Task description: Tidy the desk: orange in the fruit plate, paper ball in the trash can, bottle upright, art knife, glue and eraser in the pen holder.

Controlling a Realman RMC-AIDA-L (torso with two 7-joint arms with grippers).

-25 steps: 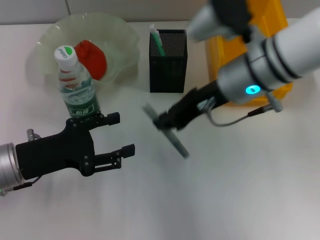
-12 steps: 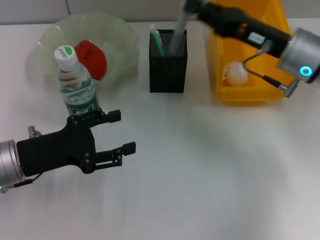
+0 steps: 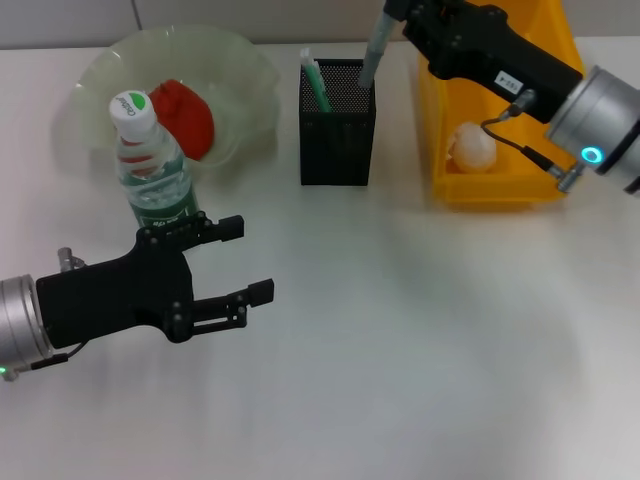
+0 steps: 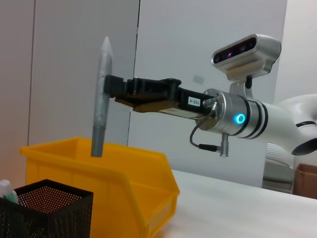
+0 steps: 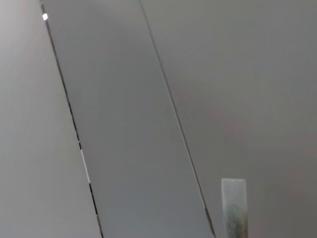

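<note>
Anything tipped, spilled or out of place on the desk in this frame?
Nothing stands out. The bottle is upright, the orange sits in the fruit plate, and the right gripper holds the glue upright above the pen holder.

Silver arms w/ black grippers, glowing cyan LED ring, thin grey cable.

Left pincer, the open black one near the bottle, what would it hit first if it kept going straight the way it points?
Probably nothing: the left pincer points across bare table, passing in front of the pen holder.
</note>
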